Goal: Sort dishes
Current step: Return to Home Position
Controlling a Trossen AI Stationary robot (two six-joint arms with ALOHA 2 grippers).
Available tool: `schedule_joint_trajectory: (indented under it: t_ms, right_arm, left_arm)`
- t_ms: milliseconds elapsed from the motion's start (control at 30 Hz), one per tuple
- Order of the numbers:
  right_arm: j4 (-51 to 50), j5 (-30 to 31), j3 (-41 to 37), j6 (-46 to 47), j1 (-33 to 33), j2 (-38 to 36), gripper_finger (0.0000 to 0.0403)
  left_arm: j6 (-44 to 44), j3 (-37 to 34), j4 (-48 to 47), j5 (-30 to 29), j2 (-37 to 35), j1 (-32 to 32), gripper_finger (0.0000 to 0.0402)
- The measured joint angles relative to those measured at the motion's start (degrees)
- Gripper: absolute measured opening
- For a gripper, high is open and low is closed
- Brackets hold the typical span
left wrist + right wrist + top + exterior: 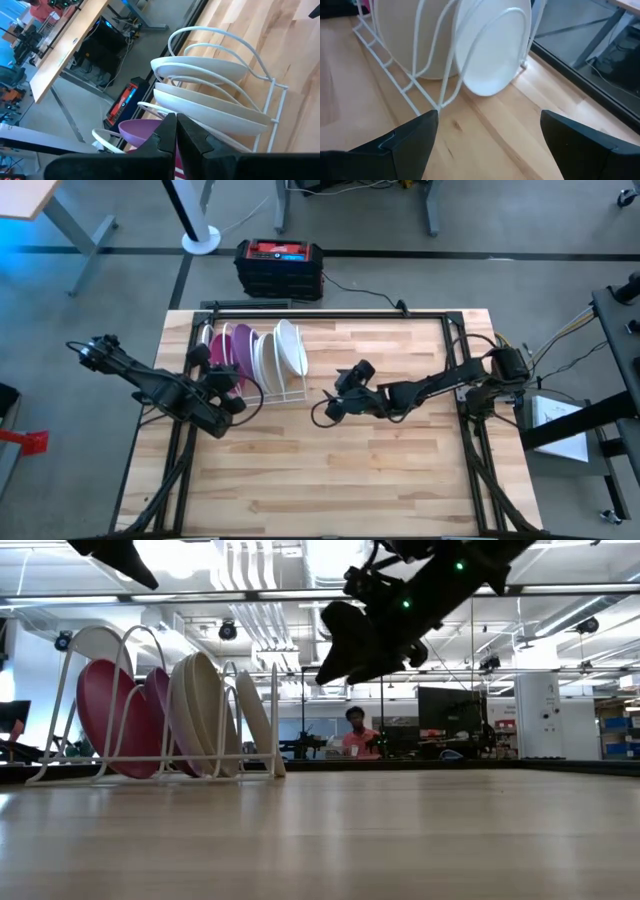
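Observation:
A white wire rack (285,393) stands on the wooden table's far left part and holds the dishes on edge. A magenta plate (105,715) and a purple one (243,350) fill its left slots, cream bowls (200,710) the middle. A white plate (495,50) leans in the rack's right end. My left gripper (176,125) is shut and hovers above the rack's left near corner (232,395), holding nothing. My right gripper (489,120) is open, raised off the table (345,650) to the right of the rack, facing the white plate with nothing between its fingers.
Bare wood (330,470) lies near and to the right of the rack. A black and red box (279,268) sits on the floor beyond the table's far edge. A person (355,735) is far back in the room.

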Motion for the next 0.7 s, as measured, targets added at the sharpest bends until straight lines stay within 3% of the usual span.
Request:
schedule_joint_trajectory:
  t_ms: [200,267,367,433,500,567,633,700]
  right_arm:
    - [6.92,-0.11,-2.41,-3.83,0.44,-0.05,0.0344]
    - [9.86,-0.24,-2.63,-6.88,0.59,-0.05,0.0344]
    - [18.0,-3.77,-2.63,-15.12,0.56,-0.05,0.0344]
    - [24.26,-13.08,-1.69,-20.31,-0.37,-0.05,0.0344]
    - [28.47,-27.97,0.27,-22.44,-2.42,-0.05,0.0344]
    - [29.39,-41.29,3.03,-23.49,-4.92,-0.03,0.0344]
    - [29.35,-46.84,5.13,-24.67,-6.69,0.21,0.0344]
    - [29.15,-47.05,5.83,-26.19,-7.82,0.27,0.0344]
  left_arm:
    - [0.73,-0.35,2.72,-1.03,-0.04,-0.01,0.0001]
    - [2.74,-0.67,7.09,-4.15,-0.11,-0.02,0.0001]
    - [14.99,-2.34,21.71,-10.4,-0.04,0.15,0.0001]
    - [29.26,-3.57,35.28,-9.71,0.15,0.99,0.0001]
    - [44.24,-5.19,51.03,-4.11,0.24,2.68,0.0001]
    - [57.26,-7.36,64.76,5.76,0.24,5.24,0.0001]
    - [66.25,-9.7,75.19,16.48,0.03,8.28,0.0001]
    - [69.46,-11.71,80.36,23.51,-0.77,11.42,0.0001]
